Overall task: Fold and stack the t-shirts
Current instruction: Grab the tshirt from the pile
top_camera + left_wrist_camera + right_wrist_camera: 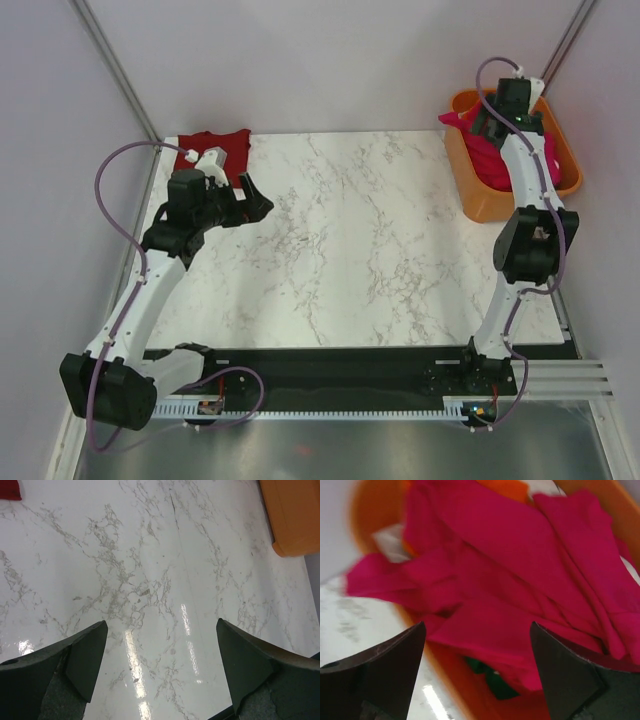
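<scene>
Pale walls, white marble-look tabletop (350,250), mostly bare in the middle. Maroon t-shirt (215,148) lies flat at the far left corner, compact shape. Orange tub (480,205) sits at the far right edge, stuffed with bunched cloth. Magenta t-shirt (510,550) is on top of the pile, one corner drooping over the tub's left rim onto the tabletop side. Bits of orange, white and something dark green show underneath it.

Right gripper (477,630) hangs just above the magenta t-shirt, jaws spread wide, nothing between them. Left gripper (162,630) hovers over the left part of the tabletop, near the maroon t-shirt but apart from it. It is also wide open and empty.

Risks as I judge them:
- The cloth is heaped in overlapping folds, so a pinch here could take several layers or a second shirt along with it.
- A low approach near the rim could catch the tub wall and shove the tub, which sits close to the tabletop edge.
- Lifting by a random fold likely leaves the shirt twisted and hard to lay flat.
</scene>
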